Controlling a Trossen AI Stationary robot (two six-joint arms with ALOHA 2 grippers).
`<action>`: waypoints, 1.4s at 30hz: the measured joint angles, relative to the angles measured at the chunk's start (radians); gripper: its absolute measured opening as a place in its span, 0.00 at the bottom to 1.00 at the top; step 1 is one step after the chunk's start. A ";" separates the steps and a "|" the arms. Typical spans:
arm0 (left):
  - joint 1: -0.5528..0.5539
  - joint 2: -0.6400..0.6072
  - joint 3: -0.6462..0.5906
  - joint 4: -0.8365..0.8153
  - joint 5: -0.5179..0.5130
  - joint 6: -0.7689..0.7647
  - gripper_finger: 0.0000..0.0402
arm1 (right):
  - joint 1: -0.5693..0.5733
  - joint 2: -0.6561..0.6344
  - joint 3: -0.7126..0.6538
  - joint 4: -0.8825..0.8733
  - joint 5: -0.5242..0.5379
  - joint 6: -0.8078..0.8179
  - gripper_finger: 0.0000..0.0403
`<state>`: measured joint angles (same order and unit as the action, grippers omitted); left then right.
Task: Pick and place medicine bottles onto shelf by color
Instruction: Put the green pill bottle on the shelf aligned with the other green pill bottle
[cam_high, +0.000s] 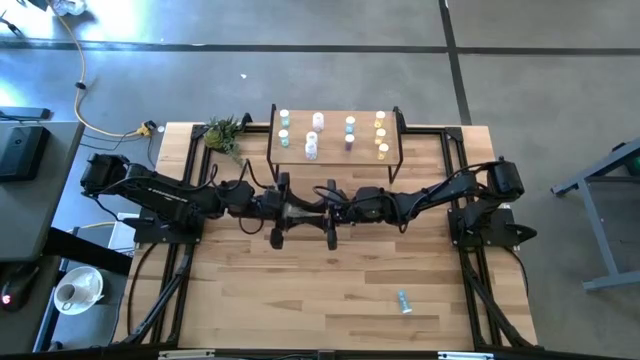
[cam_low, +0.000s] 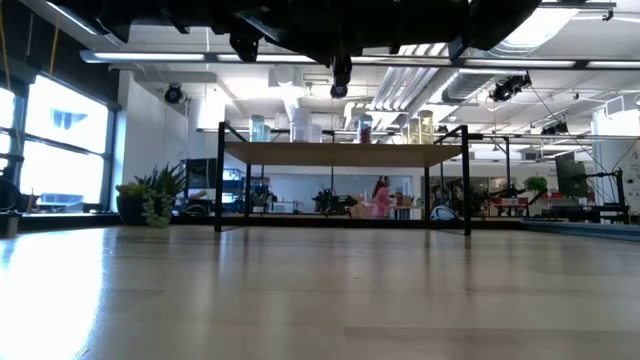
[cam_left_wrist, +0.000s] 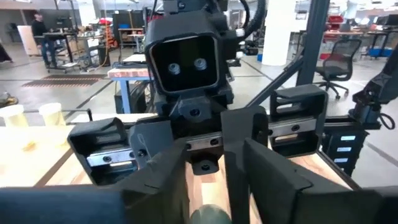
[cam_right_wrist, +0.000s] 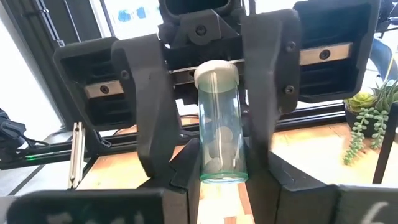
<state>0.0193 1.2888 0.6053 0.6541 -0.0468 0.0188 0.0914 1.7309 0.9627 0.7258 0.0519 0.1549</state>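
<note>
My two grippers meet tip to tip above the table's middle, just in front of the shelf. My right gripper is shut on a teal-green bottle with a white cap. My left gripper faces it, open. Its fingers stand on either side of the bottle, with a thin gap showing at one side. On the shelf stand teal, white, light blue and yellow bottles. One more bottle lies on the table at the near right. My right gripper pinches the bottle's base end between its two fingers, coming level from the table's right. The bottle lies level along the fingers and lifted clear of the table. Its white cap points at my left gripper's palm.
The shelf stands on thin black legs at the far middle. A small green plant sits left of it. Black frame rails run along the table's left and right sides. Bare wooden tabletop lies toward the near edge.
</note>
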 joint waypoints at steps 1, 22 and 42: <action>0.000 0.000 0.000 0.000 -0.005 -0.006 0.40 | 0.000 0.000 0.000 0.000 0.000 -0.005 0.20; 0.000 -0.242 0.001 -0.173 0.009 -0.033 0.55 | 0.000 0.000 0.000 0.006 0.001 -0.033 0.20; 0.000 -0.541 0.001 -0.515 0.009 0.030 0.55 | 0.000 -0.079 -0.001 0.053 0.001 -0.188 0.20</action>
<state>0.0193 0.7476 0.6060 0.1390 -0.0374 0.0484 0.0913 1.6515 0.9619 0.7787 0.0528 -0.0332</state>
